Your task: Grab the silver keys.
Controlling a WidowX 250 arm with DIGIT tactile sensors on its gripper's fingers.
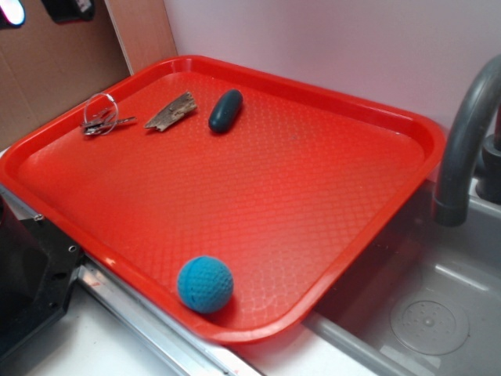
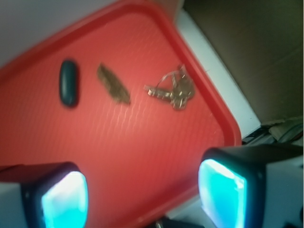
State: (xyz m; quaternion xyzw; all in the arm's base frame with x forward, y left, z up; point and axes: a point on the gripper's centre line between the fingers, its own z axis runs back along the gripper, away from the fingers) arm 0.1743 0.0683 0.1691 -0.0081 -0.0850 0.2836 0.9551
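Nothing is grabbed yet. The silver keys [image 1: 102, 117] lie untouched at the red tray's [image 1: 329, 102] ten o'clock corner, just beside the wood piece [image 1: 171, 112]. The gripper [image 2: 142, 194] hangs above with fingers spread and empty; approach, descent and closing remain.

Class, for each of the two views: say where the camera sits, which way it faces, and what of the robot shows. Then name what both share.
Exterior: above the red tray's near edge, looking down across it; gripper partly visible at the top-left corner.
Wrist: on the arm, facing down over the tray's corner; both open fingers at the bottom.
Shared: silver keys, wood piece, dark oval object, gripper.
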